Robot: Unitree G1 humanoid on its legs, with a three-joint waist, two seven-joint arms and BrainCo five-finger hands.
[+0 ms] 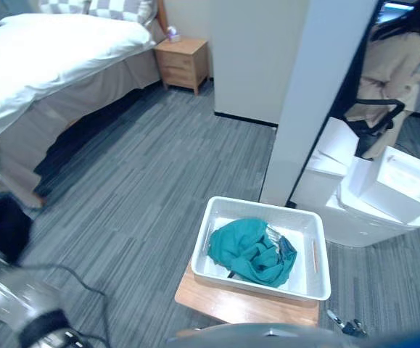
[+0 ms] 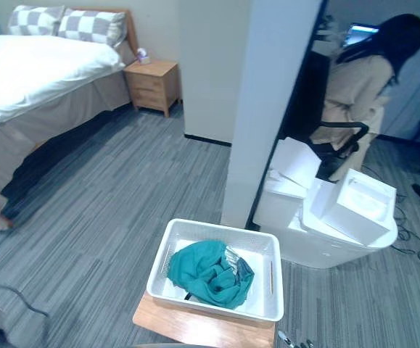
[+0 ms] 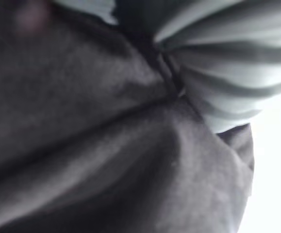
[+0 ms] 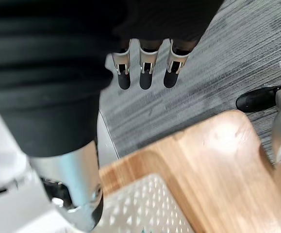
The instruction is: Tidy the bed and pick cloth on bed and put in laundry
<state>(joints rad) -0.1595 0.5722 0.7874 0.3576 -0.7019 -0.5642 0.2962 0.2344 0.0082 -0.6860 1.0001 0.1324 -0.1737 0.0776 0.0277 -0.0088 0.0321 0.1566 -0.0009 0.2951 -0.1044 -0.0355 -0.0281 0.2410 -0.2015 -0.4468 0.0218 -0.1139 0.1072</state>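
One basketed cloth (image 1: 249,250) beside right hand (image 4: 143,68)

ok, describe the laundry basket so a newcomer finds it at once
Find the tall white pillar right of the bed. At its foot, on a low wooden board, sits the white basket. Unlike the white boxes beside it, it has perforated walls and a teal cloth bundled inside.

On my feed, the grey striped carpet (image 1: 144,181) carries a low wooden stand (image 1: 224,306) near me, with a white laundry basket (image 1: 315,288) sitting directly on it. Far left stands the bed (image 1: 79,94), with a white duvet (image 1: 50,51) spread over it and checkered pillows (image 2: 57,22) at its head. A wooden nightstand (image 1: 183,61) sits on the carpet just right of the bed.
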